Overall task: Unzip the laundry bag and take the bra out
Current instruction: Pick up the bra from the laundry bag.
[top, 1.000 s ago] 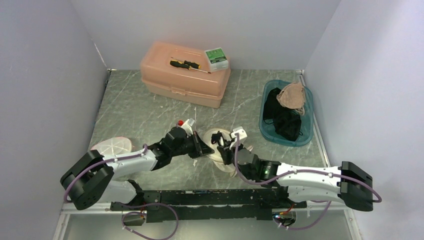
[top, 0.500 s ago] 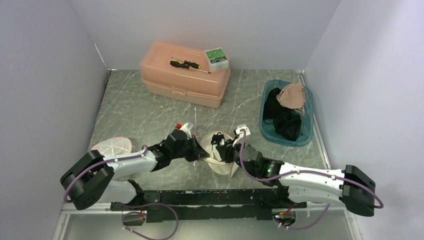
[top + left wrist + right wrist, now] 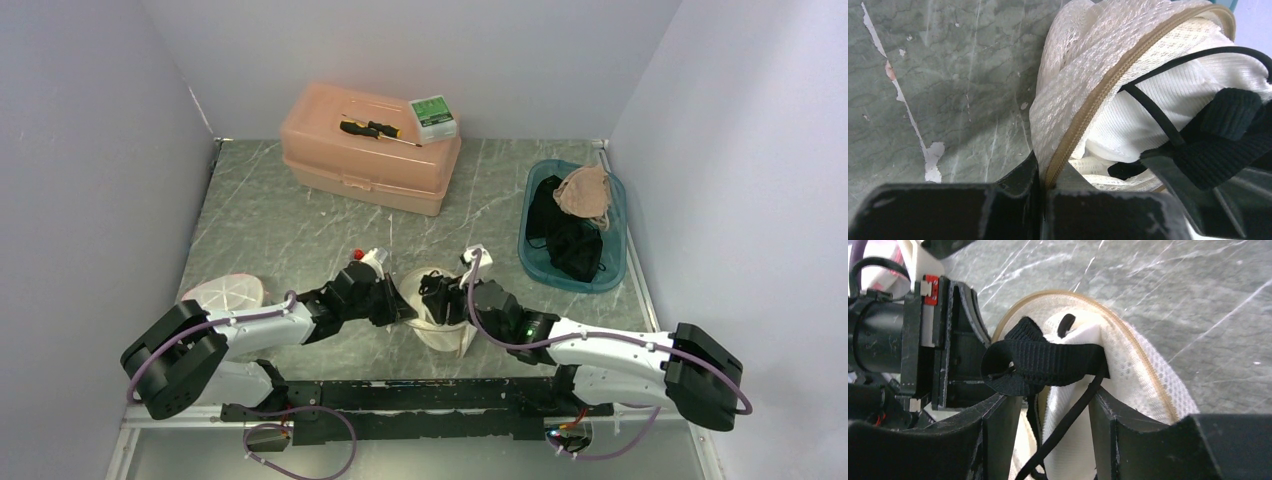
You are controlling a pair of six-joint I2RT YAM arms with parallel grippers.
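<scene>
left end effector (image 3: 1040, 187) pinched shut on the laundry bag (image 3: 447, 335) zipper edge, right end effector (image 3: 1050, 407) open astride the bra (image 3: 1048, 362) strap in the unzipped bag, lower centre of the desk (image 3: 300, 215).

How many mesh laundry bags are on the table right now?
2: the open bag mid-table, pinched at its zipper edge by the left gripper; a second bag lying flat, far left.

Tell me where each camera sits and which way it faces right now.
Top external: above and behind the bases, looking down on the table; both arms show.
Left wrist: behind the left claw, facing the laundry bag whose rim it pinches.
Right wrist: behind the right claw, open, facing the black strap.
Both wrist views share bag and strap.
</scene>
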